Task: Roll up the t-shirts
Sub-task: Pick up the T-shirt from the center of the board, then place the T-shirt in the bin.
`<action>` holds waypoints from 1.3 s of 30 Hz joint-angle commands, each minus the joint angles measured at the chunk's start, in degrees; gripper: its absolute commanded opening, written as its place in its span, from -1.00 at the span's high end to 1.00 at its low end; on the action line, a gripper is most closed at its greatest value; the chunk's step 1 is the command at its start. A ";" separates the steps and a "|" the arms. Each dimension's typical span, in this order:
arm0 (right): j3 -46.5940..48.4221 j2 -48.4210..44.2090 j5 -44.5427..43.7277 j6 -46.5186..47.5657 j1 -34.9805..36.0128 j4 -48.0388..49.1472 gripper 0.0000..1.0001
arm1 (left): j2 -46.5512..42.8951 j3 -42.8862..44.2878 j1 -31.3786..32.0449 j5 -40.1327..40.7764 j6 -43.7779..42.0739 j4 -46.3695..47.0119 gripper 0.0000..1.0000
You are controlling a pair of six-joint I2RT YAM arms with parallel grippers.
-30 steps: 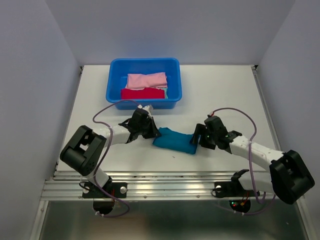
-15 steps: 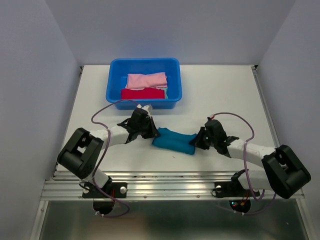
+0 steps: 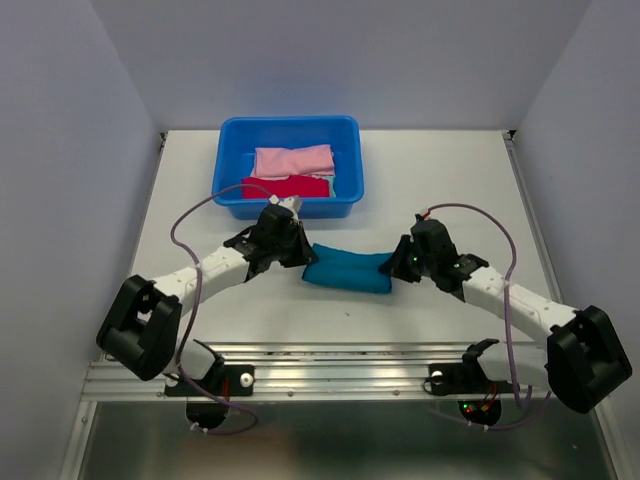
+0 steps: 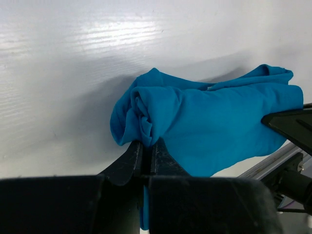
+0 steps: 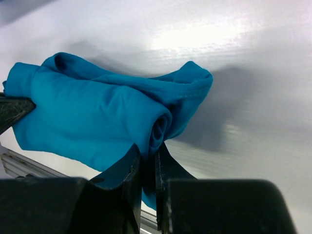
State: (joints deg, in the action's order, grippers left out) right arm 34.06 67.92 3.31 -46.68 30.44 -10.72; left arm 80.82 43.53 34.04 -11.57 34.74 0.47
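A rolled teal-blue t-shirt [image 3: 348, 270] hangs just above the white table [image 3: 450, 180] between both arms. My left gripper [image 3: 303, 258] is shut on the roll's left end [image 4: 146, 117], cloth pinched between its jaws. At the roll's right end [image 5: 156, 126] my right gripper [image 3: 395, 266] is likewise shut on the cloth. A pink t-shirt [image 3: 292, 160] and a red t-shirt [image 3: 285, 187] lie folded in the blue tub [image 3: 226, 170] behind.
The blue tub stands at the table's back, just behind my left gripper. Purple cables [image 3: 465, 212] loop over both arms. A metal rail [image 3: 330, 375] runs along the near edge.
My right gripper closed on the roll's right end. Both grippers then carried the teal roll a little away from the near edge, towards the tub, and it now stretches straighter between them.
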 commanded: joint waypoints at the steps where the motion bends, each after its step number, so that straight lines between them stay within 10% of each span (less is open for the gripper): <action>1: 8.11 -3.14 -1.29 3.52 0.06 -6.31 0.99 | -6.02 7.77 -0.03 1.99 -2.13 -6.61 1.00; 22: 57.85 21.89 -7.62 20.83 0.06 -9.59 0.99 | 7.42 59.71 -11.89 11.92 -14.08 -27.97 1.00; 39: 82.45 52.64 -10.95 25.67 0.06 -1.32 0.99 | 29.20 78.02 -24.46 6.57 -17.78 -29.92 1.00</action>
State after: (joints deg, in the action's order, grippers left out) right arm 110.08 116.20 -3.53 -23.51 30.89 -15.44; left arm 106.85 116.25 11.57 -4.47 18.94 -30.72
